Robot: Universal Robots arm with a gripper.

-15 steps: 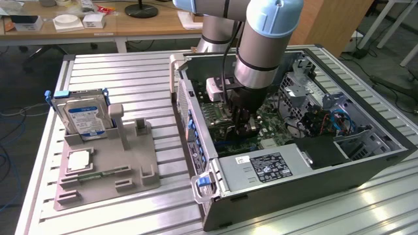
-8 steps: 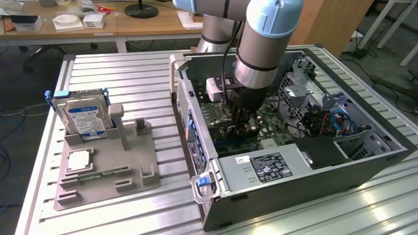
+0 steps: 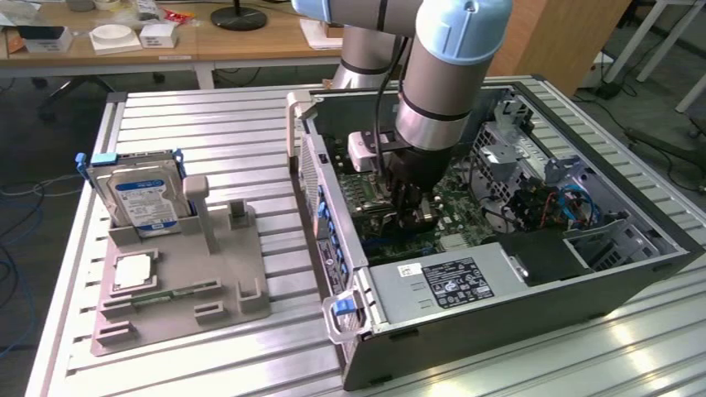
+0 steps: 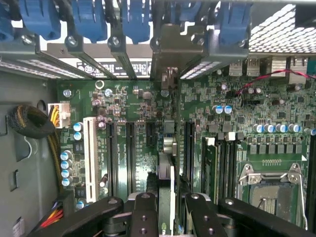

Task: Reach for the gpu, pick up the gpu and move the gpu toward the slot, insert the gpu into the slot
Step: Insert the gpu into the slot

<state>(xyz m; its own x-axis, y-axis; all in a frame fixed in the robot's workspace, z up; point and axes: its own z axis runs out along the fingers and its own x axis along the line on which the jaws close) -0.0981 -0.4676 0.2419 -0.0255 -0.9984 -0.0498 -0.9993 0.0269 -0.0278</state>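
Black gripper (image 4: 168, 207) clamps edge-on gpu (image 4: 167, 163) over motherboard (image 4: 133, 148); exterior hides card.

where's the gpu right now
The gpu stands edge-on between the hand's fingers, over the motherboard slots inside the open computer case, toward the exterior view's right.

The black claw (image 4: 167, 210) grips the gpu (image 4: 167, 163), seen edge-on as a dark strip with a silver bracket end. All round the claw spreads the green motherboard (image 4: 133, 118), speckled with small blue-topped capacitors, with one white slot (image 4: 90, 158) off to one side of it. Beyond the claw runs a row of blue clips (image 4: 89, 19). Away from the claw, outside the dark grey case (image 3: 530, 306), stands a silver hard drive (image 3: 141, 198), its label apparently blue and white.
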